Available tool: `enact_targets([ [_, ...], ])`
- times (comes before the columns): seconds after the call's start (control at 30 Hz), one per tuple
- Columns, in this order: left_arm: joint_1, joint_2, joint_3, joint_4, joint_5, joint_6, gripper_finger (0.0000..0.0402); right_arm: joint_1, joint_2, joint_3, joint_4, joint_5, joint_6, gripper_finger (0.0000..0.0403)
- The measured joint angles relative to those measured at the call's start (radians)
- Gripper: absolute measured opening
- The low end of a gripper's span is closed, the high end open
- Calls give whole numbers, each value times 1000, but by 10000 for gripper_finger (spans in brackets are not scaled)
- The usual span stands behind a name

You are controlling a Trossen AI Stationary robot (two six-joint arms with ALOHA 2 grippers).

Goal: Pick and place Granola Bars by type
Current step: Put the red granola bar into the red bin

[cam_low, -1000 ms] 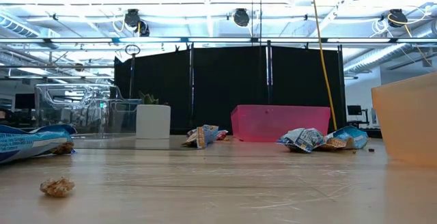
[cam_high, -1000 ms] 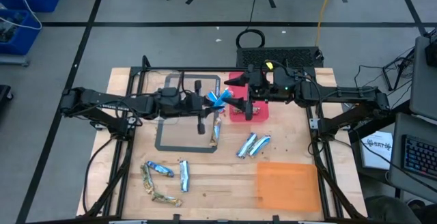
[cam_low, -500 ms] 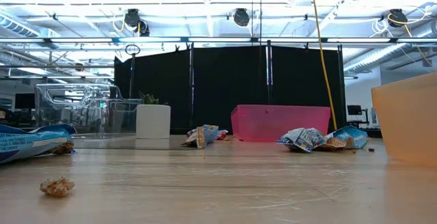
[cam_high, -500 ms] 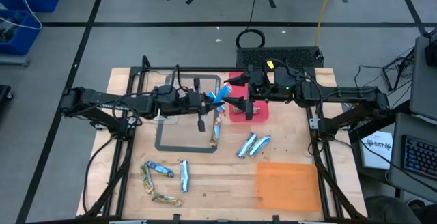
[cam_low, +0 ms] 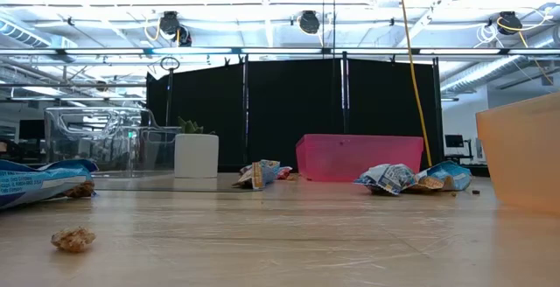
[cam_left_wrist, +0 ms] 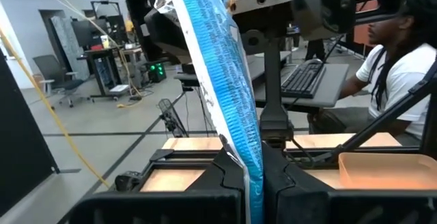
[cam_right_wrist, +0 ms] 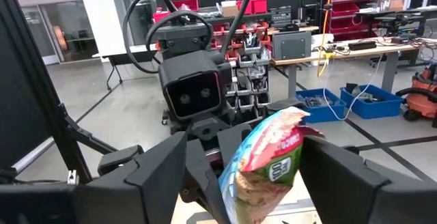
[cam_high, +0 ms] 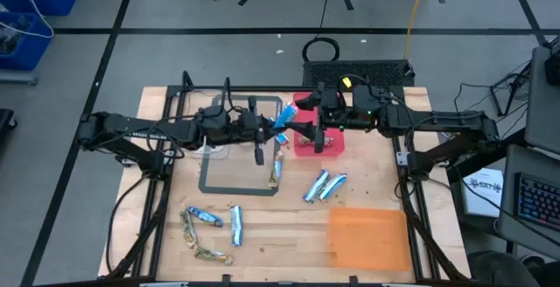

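A blue-and-silver foil granola bar [cam_high: 282,122] hangs high over the table's middle, with my left gripper [cam_high: 268,131] shut on it. My right gripper [cam_high: 300,129] faces it from the table's right, open. Its fingers stand either side of the bar's free end [cam_right_wrist: 268,157], which shows green and red print there; I cannot tell whether they touch it. More bars lie on the table: one [cam_high: 276,168] by the clear tray [cam_high: 210,186], two [cam_high: 320,185] at the middle, and blue [cam_high: 234,224] and brownish ones [cam_high: 208,254] near the front left. My left gripper pinches one end of the bar [cam_left_wrist: 251,161] between its two fingers [cam_left_wrist: 225,179], coming level from the table's left. The bar stands on edge and reaches out past the fingertips toward the right gripper, clear of the table.
A pink bin [cam_high: 321,143] sits under the right gripper. An orange bin [cam_high: 367,236] stands at the front right. A small potted plant [cam_low: 195,151] stands at the back. A person [cam_left_wrist: 399,67] sits at a desk beyond the table's right side.
My left gripper has rolled a little with the bar held, so the bar's free end now stands more plainly between the right gripper's fingers. The bar stays clear of the table.
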Motion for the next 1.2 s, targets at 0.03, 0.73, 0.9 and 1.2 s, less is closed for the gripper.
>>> enact_targets([
  [0.03,0,0,0,0,2,0,6,0,3,0,2,0,0,251],
  [0.73,-1,0,0,-3,21,-1,6,0,39,-1,0,-2,-3,55],
  [0.9,-1,0,0,-1,21,-28,8,0,39,-1,-1,-2,-3,12],
  [1.2,-1,0,0,12,22,-62,79,0,39,-1,-8,-2,-2,15],
])
